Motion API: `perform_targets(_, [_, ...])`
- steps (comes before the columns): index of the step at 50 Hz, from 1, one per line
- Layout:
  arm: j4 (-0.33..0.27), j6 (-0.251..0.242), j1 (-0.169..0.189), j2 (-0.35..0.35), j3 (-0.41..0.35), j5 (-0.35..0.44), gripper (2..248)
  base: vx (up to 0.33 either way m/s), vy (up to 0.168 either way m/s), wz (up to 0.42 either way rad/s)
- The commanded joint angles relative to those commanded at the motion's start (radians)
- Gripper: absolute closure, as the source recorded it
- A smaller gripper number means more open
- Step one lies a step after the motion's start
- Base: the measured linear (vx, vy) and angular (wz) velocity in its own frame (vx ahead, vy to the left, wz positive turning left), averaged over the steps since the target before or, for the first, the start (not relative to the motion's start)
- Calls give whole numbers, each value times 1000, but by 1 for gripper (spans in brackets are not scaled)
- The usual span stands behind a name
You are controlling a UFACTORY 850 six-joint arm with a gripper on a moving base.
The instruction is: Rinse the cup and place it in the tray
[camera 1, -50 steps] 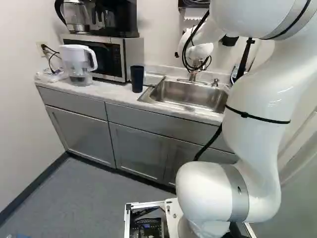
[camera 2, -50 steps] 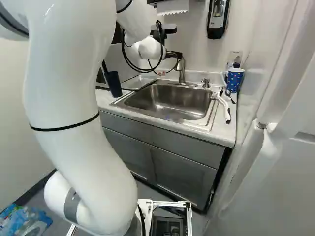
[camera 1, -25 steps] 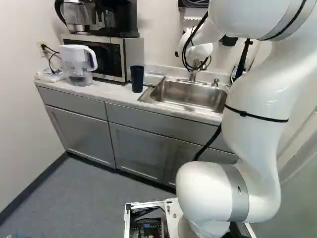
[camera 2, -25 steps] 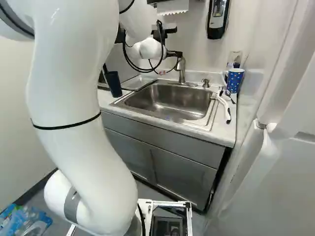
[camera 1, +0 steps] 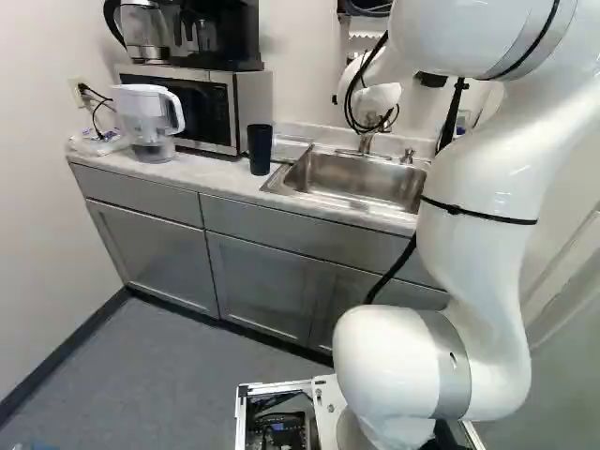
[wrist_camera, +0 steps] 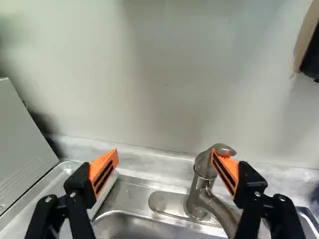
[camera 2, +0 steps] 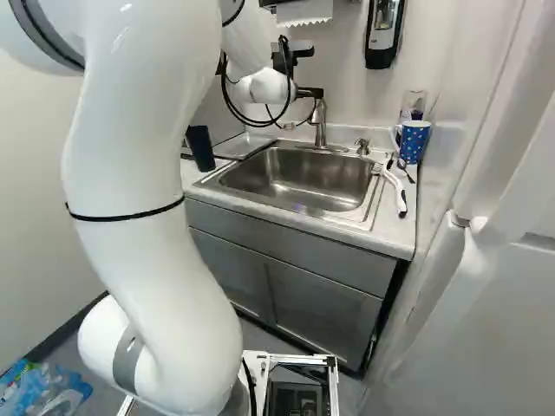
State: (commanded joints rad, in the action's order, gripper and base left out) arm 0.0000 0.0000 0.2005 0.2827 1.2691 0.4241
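In the right base view my gripper (camera 2: 310, 93) is over the back of the sink (camera 2: 299, 178), by the top of the faucet (camera 2: 320, 130). The wrist view shows the gripper (wrist_camera: 164, 155) open, nothing held between its orange pads. One finger overlaps the handle of the faucet (wrist_camera: 203, 186); contact cannot be told. A dark blue cup (camera 1: 260, 150) stands upright on the counter left of the sink. A blue dotted mug (camera 2: 414, 141) stands at the sink's right back corner. A shallow metal tray (camera 2: 244, 146) lies between the sink and the microwave.
A microwave (camera 1: 225, 114) and a white water pitcher (camera 1: 148, 122) stand on the counter's left part. A white-handled brush (camera 2: 395, 186) and a spoon (camera 2: 405, 169) lie right of the sink. A soap dispenser (camera 2: 383, 35) hangs on the wall. Cabinets front the counter.
My arm has swung slightly, rightward in the right base view and leftward at its upper part in the left one; the gripper has shifted a little toward the faucet. The base has stayed put.
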Motion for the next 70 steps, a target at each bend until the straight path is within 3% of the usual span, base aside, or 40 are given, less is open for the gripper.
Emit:
perform_targets(38, [0, 0, 2, 37, 43, 38, 3, 0, 0, 0])
perform_targets(70, [0, 0, -35, -86, -97, 38, 3, 0, 0, 0])
